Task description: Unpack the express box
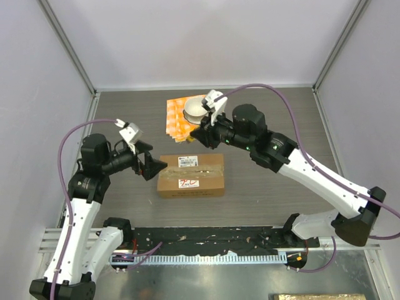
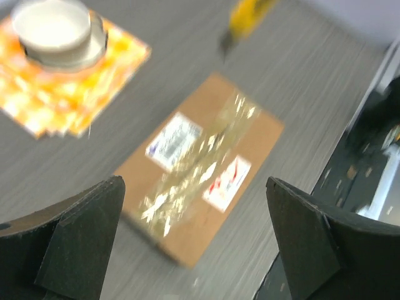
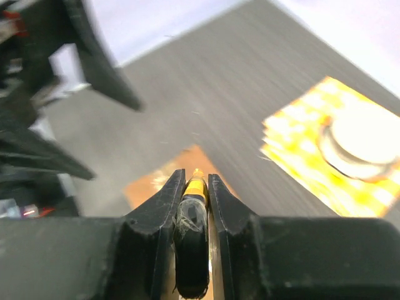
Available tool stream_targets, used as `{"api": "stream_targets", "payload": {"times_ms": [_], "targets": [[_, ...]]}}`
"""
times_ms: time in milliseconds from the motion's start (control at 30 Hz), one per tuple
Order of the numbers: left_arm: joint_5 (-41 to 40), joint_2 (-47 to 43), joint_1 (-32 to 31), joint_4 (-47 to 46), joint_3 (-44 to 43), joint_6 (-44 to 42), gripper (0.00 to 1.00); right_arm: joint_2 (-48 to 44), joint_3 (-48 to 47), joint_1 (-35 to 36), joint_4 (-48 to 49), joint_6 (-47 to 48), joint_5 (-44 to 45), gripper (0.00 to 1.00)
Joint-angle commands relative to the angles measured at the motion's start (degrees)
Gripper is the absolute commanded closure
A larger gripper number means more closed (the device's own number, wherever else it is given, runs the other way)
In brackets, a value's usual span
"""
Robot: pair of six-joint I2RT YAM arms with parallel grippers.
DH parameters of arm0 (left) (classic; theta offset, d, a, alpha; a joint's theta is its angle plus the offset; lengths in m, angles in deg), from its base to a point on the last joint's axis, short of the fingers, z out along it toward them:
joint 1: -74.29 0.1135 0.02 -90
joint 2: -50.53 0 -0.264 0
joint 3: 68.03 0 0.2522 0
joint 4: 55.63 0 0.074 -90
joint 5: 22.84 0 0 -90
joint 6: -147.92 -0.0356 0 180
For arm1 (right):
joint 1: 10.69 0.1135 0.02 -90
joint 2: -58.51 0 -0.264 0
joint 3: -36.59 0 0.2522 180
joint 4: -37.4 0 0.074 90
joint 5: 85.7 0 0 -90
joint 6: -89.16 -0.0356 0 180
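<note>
One box (image 1: 190,175) lies flat in the middle of the bench (image 1: 262,194), long side running 9 to 3 o'clock, still sealed by one glossy tape (image 1: 206,170) strip along its top. It carries two stickers. The white label (image 1: 187,162), on the 12 o'clock side of the tape, has a barcode and print too small to read. The white sticker (image 1: 189,183), on the 6 o'clock side, has red marks I cannot make out.

At 12 o'clock from the box lies one orange patterned sheet (image 1: 175,120), possibly a stack, with one white bowl (image 1: 194,107) on it.

There are two arms. The left tool (image 1: 155,167) sits at the box's 9 o'clock end, jaws spread wide with nothing between them. The right tool (image 1: 196,135) hangs between bowl and box, closed on one slim yellow-and-black cutter (image 3: 192,219); from the left wrist camera its yellow body (image 2: 247,15) shows beyond the box's far end.
</note>
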Motion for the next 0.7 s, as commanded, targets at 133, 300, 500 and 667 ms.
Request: {"api": "stream_targets", "payload": {"times_ms": [133, 300, 500, 667], "targets": [[-6.91, 1.68, -1.71, 29.43, 2.28, -41.90, 0.00, -0.62, 13.68, -1.28, 12.38, 11.57, 34.89, 0.99], [-11.58, 4.76, -3.13, 26.62, 5.10, -43.94, 0.00, 3.24, 20.35, -1.46, 21.80, 13.68, 38.58, 0.99], [-14.56, 9.50, -5.23, 25.22, 6.77, -44.55, 0.00, 6.23, 24.40, -1.64, 26.63, 15.79, 40.53, 0.99], [-18.42, 10.38, -7.17, 22.14, 9.49, -44.38, 0.00, 6.85, 27.48, -1.64, 27.52, 14.04, 38.86, 0.99]]}}
